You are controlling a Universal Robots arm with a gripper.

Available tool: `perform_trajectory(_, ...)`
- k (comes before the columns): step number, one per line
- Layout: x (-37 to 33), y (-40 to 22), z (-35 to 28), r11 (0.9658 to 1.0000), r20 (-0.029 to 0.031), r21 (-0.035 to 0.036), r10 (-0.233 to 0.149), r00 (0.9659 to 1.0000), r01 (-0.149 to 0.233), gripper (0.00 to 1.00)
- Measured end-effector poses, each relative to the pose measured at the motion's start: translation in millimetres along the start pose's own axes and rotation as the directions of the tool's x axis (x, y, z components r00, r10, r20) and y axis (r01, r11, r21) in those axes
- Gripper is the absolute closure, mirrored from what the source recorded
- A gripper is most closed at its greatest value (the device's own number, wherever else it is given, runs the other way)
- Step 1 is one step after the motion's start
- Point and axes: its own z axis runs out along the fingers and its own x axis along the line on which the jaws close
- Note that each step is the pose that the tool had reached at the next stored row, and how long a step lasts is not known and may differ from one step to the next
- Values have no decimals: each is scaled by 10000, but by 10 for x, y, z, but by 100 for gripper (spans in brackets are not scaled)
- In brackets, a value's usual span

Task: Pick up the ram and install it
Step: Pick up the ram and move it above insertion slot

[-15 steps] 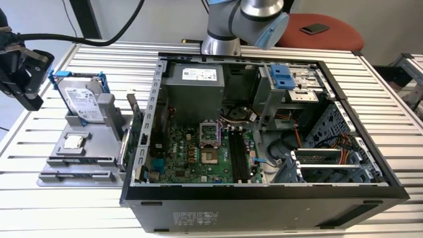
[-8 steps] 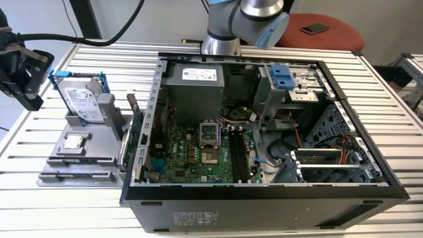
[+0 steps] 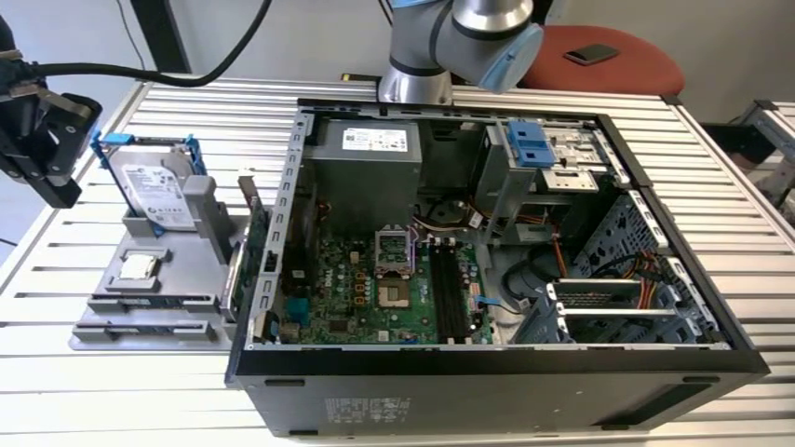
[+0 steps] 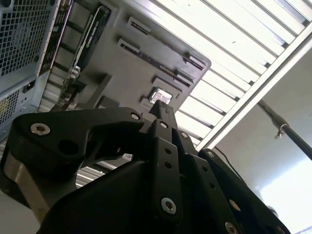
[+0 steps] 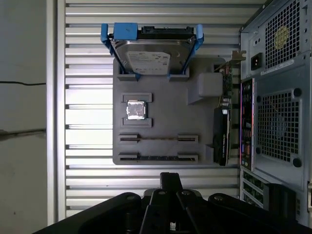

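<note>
Grey plastic holder (image 5: 163,97) is sitting on the slatted desk (image 5: 83,58) just beside the open computer case (image 3: 497,396). I'm seeing the ram (image 5: 158,158) standing on edge in one of the holder's slots, near the processor chip (image 5: 136,109). My tool (image 5: 170,179) is hanging above the desk, clenched on nothing, nearest the ram's side of the holder.

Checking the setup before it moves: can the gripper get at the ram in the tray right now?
Probably yes. The ram stands on edge in the gray tray with nothing over it. The gripper hangs above, just off the tray's side, shut.
</note>
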Motion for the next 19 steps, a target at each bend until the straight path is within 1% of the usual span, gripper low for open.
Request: perform_trajectory(19,1,0,0,10000,3,1,-6,10000,6,100)
